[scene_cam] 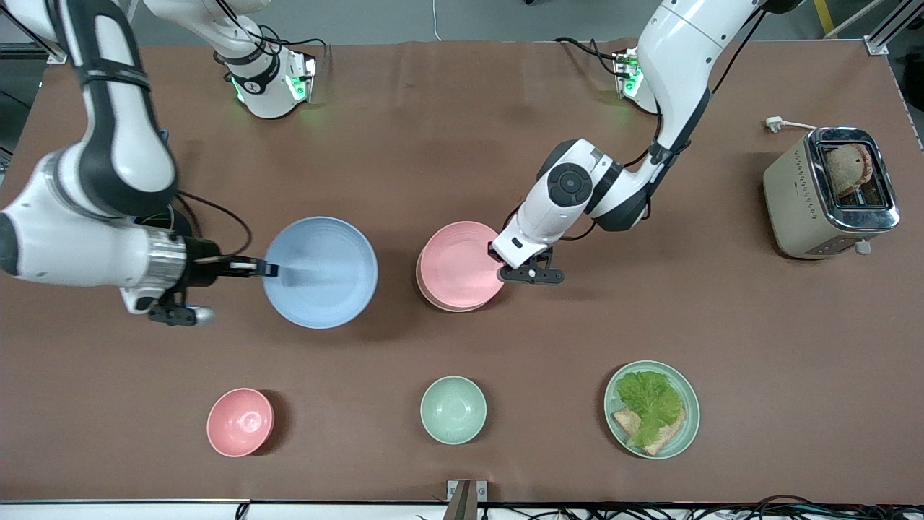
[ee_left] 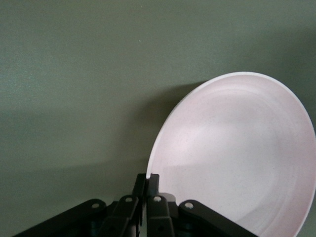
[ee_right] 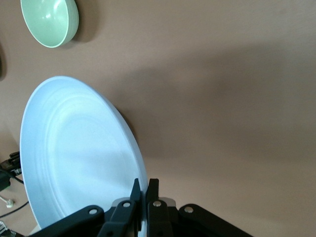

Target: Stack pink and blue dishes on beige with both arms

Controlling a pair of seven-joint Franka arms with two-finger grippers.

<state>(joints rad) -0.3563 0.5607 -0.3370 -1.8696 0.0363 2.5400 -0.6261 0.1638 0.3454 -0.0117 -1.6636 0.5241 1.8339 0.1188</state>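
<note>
The pale blue plate (scene_cam: 320, 272) hangs tilted a little above the table toward the right arm's end. My right gripper (scene_cam: 271, 270) (ee_right: 144, 185) is shut on the rim of this blue plate (ee_right: 74, 153). The pale pink plate (scene_cam: 462, 263) (ee_left: 237, 153) lies over the beige plate (scene_cam: 430, 297), of which only a thin crescent of rim shows. My left gripper (scene_cam: 502, 267) (ee_left: 147, 180) is shut on the pink plate's rim. I cannot tell whether the pink plate rests on the beige one or hovers just above it.
Nearer the front camera stand a small pink bowl (scene_cam: 240, 422), a mint-green bowl (scene_cam: 453, 409) (ee_right: 49, 19) and a mint-green plate (scene_cam: 689, 404) with lettuce and bread. A beige toaster (scene_cam: 801, 195) with bread in it stands at the left arm's end.
</note>
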